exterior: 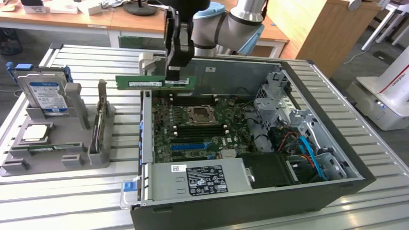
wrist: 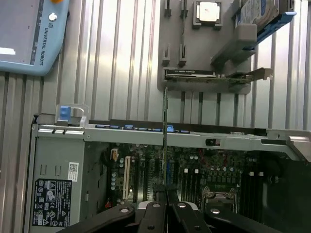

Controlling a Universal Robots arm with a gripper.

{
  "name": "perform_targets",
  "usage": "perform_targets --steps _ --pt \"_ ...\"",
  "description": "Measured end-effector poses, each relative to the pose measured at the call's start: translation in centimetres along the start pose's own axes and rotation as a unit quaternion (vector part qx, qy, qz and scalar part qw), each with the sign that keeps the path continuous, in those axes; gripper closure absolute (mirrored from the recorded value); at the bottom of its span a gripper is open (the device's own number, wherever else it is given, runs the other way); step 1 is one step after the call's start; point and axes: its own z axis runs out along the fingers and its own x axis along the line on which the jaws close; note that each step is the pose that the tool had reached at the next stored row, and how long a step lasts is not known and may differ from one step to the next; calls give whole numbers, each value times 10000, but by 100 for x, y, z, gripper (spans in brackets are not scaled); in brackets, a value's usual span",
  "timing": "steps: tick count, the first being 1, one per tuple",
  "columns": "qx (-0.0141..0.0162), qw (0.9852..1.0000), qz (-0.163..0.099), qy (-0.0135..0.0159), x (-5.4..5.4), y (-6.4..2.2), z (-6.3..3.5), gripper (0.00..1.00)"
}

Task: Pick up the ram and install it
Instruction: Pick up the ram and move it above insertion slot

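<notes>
The ram (exterior: 155,82) is a slim green strip with black chips and a white sticker. It hangs level in the air above the back edge of the open computer case (exterior: 332,143). My gripper (exterior: 174,76) is shut on its end at the exterior view's right. In the wrist view the ram (wrist: 165,136) appears edge-on as a thin line rising from between my gripper (wrist: 165,191) fingers. It crosses over the case wall and the motherboard (wrist: 194,170). The motherboard (exterior: 185,127), with its dark memory slots (exterior: 191,101) beside the processor socket (exterior: 200,115), lies below.
A grey holder tray (exterior: 76,160) sits at the exterior view's left, with a hard drive (exterior: 46,93), a silver processor chip (exterior: 35,134) and an upright card (exterior: 99,122). The power supply (exterior: 198,179) fills the case front. A teach pendant (wrist: 29,34) lies on the slatted table.
</notes>
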Motion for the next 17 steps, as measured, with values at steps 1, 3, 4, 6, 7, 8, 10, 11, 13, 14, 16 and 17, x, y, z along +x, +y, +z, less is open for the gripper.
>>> perform_targets --steps 1,3,4,6,7,8,10,11,13,14,16,17 --pt "0 10000 0 0 3 -27 -1 88" --pt "0 10000 0 0 6 -78 -3 88" --pt "0 10000 0 0 8 -100 -4 88" --pt "0 10000 0 0 11 -153 -6 88" --pt "0 10000 0 0 14 -180 -7 88" --pt "0 10000 0 0 16 -200 -8 88" --pt "0 10000 8 0 20 -228 -9 88" --pt "0 10000 11 -1 22 -244 -9 88" --pt "0 10000 13 -1 26 -288 -11 88" --pt "-1 10000 13 -1 29 -315 -12 88" --pt "-1 10000 12 0 35 -375 -15 88" --pt "-1 10000 12 -1 38 -401 -16 88"
